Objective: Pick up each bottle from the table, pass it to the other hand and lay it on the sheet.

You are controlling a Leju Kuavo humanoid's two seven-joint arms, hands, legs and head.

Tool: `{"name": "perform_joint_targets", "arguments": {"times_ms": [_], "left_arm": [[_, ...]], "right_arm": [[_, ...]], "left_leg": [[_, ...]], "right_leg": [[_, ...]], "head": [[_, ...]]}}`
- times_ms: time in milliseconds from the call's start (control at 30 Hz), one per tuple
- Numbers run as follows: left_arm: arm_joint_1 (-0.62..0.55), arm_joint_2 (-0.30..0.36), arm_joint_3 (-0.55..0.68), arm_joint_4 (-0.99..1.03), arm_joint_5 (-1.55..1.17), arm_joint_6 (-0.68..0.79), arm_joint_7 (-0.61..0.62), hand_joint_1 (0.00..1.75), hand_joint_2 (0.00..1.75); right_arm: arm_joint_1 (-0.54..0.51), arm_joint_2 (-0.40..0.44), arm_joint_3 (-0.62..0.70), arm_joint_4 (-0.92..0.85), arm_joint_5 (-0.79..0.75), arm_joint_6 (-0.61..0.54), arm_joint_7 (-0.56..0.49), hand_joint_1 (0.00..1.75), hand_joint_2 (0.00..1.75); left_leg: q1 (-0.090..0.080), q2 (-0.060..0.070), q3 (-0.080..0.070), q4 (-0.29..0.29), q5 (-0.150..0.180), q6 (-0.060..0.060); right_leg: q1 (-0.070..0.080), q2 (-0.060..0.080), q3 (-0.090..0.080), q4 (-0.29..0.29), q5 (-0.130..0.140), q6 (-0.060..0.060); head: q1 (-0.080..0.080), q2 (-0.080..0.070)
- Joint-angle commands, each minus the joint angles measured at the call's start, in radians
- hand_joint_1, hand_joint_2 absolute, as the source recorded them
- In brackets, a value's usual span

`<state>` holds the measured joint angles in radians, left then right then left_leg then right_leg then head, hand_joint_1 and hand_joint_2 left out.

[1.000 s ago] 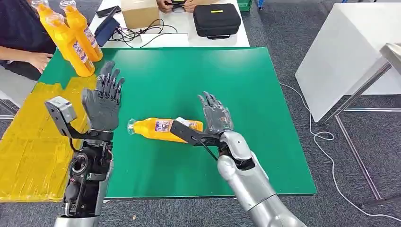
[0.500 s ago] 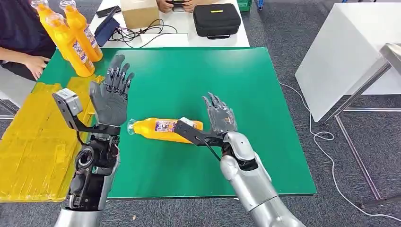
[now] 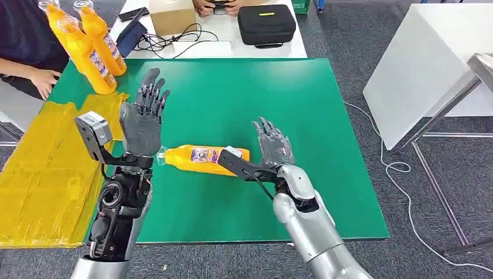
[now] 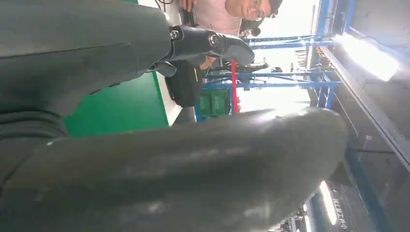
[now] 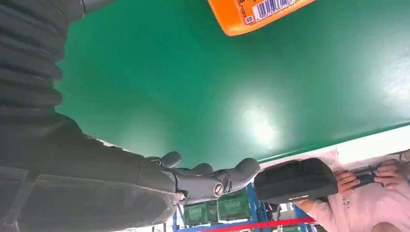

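Observation:
An orange bottle [image 3: 200,158] lies on its side on the green table [image 3: 232,99], cap toward my left; its base end [image 5: 256,14] shows in the right wrist view. My right hand [image 3: 274,144] stands open just beside the bottle's base, fingers spread, holding nothing. My left hand [image 3: 142,116] is raised above the table near the bottle's cap end, tilted up and open, fingers apart. Three more orange bottles [image 3: 93,49] stand upright at the table's far left corner. The yellow sheet [image 3: 40,174] covers the table's left side.
A person's hand [image 3: 43,78] rests at the far left by the standing bottles. Behind the green table a white table carries a black case [image 3: 266,24], a cardboard box [image 3: 171,14] and cables. Another person's hands [image 5: 367,176] hold a device there. A white table [image 3: 430,64] stands to the right.
My left hand has risen and moved right, over the green surface toward the bottle's cap end. My right hand has shifted slightly right and back. The lying bottle has not moved.

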<state>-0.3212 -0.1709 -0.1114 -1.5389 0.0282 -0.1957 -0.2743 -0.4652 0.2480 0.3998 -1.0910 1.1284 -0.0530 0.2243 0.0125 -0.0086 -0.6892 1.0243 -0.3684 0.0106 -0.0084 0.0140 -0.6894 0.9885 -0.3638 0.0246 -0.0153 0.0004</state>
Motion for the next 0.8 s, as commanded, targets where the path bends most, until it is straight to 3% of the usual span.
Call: {"name": "perform_joint_targets", "arguments": {"times_ms": [33, 167, 233, 467, 800], "left_arm": [[-0.045, -0.025, -0.029, 0.017, -0.009, -0.012, 0.026, 0.00, 0.00], [-0.049, -0.018, -0.034, 0.025, -0.004, 0.001, 0.025, 0.00, 0.00], [-0.047, -0.016, -0.032, 0.025, -0.002, 0.001, 0.023, 0.00, 0.00], [0.001, -0.011, 0.020, 0.020, -0.017, -0.001, -0.008, 0.00, 0.00], [0.011, -0.020, 0.023, 0.021, -0.030, -0.016, -0.016, 0.00, 0.00]], "right_arm": [[-0.103, 0.005, -0.015, 0.088, 0.027, 0.026, 0.044, 0.00, 1.75], [-0.075, -0.014, -0.036, 0.076, 0.030, 0.031, 0.045, 0.00, 1.75], [-0.074, -0.011, -0.041, 0.085, 0.029, 0.033, 0.044, 0.00, 1.75], [-0.113, 0.052, -0.023, 0.234, 0.043, -0.011, -0.014, 0.00, 1.75], [-0.095, 0.039, 0.003, 0.201, 0.030, -0.021, -0.028, 0.00, 1.75]], "left_leg": [[0.000, 0.001, 0.003, 0.001, -0.001, 0.000], [0.000, -0.003, 0.008, 0.000, -0.003, 0.000], [0.000, -0.002, 0.004, 0.000, -0.001, 0.000], [0.000, 0.003, 0.010, -0.001, -0.003, 0.000], [0.000, 0.001, 0.007, 0.000, -0.002, 0.000]], "right_leg": [[0.000, -0.001, 0.003, 0.001, -0.001, 0.000], [0.001, -0.005, 0.009, 0.000, -0.004, -0.001], [0.001, -0.003, 0.005, 0.000, -0.002, 0.000], [0.000, 0.001, 0.009, 0.000, -0.003, -0.001], [0.000, 0.000, 0.007, 0.000, -0.002, -0.001]], "head": [[0.000, 0.000], [0.000, 0.000], [0.000, 0.000], [0.000, 0.000], [0.000, 0.000]]}}
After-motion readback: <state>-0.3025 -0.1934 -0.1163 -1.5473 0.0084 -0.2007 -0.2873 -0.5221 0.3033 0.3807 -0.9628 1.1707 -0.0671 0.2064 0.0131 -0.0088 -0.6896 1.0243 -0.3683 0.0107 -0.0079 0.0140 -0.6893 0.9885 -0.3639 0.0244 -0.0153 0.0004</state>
